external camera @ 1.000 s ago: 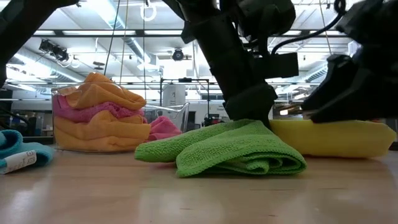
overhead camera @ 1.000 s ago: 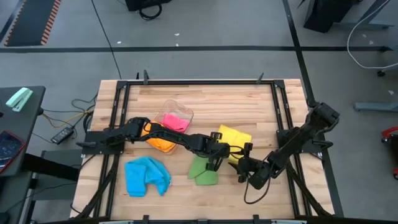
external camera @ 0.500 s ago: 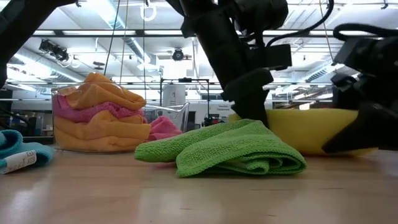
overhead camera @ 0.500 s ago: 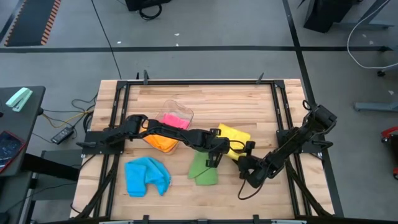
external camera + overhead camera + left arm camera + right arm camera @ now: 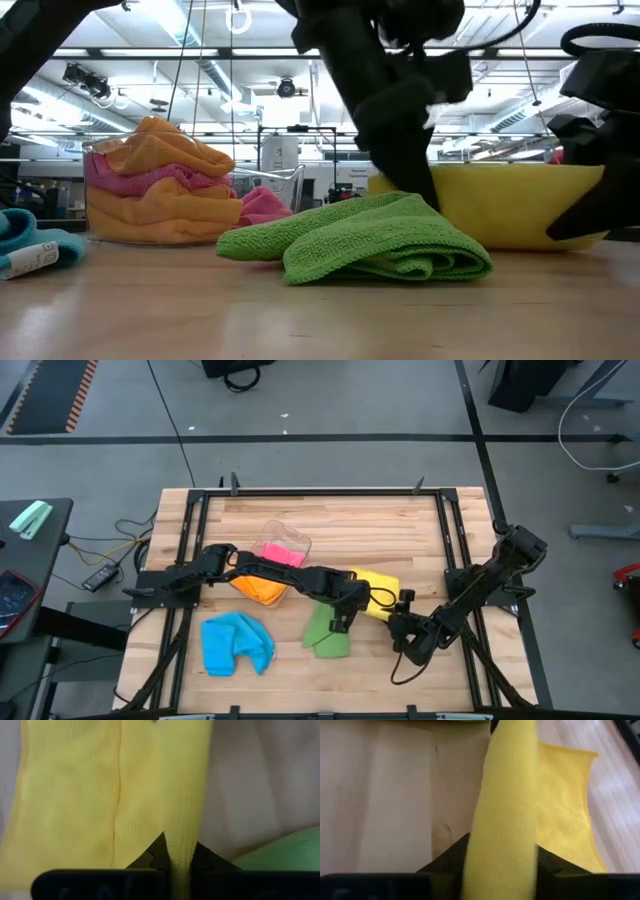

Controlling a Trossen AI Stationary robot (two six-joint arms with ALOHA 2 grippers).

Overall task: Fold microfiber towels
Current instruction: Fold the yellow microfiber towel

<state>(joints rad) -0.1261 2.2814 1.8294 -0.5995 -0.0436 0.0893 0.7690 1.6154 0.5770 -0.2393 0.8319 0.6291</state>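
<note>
A yellow towel (image 5: 375, 588) lies at the table's middle right, with its near edge raised between my two grippers. My left gripper (image 5: 349, 610) is shut on the towel's near left part. My right gripper (image 5: 399, 622) is closing on its near right part. In the low view the yellow towel (image 5: 500, 205) hangs as a broad band behind a crumpled green towel (image 5: 360, 240). The green towel (image 5: 328, 632) rests on the table just near my left gripper. My left gripper pinches a narrow strip of the yellow towel's near edge (image 5: 181, 845) between its two fingers. The cloth runs away from the fingers in a drawn-out band. One layer or several, I cannot tell. My right gripper is closing on a thick rolled fold of the yellow towel (image 5: 502, 837) between its two fingers. That part is lifted off the table, and the rest of the towel (image 5: 565, 805) lies flat beyond it.
A clear tub (image 5: 272, 565) holding orange and pink towels stands left of centre. A crumpled blue towel (image 5: 237, 643) lies at the near left. Bare wood shows along the far side and at the near right.
My right gripper has come down at the yellow towel's near edge. In the low view the towel has gone from a low flat shape to a taller band hanging between my grippers. Its far part has stayed on the table.
</note>
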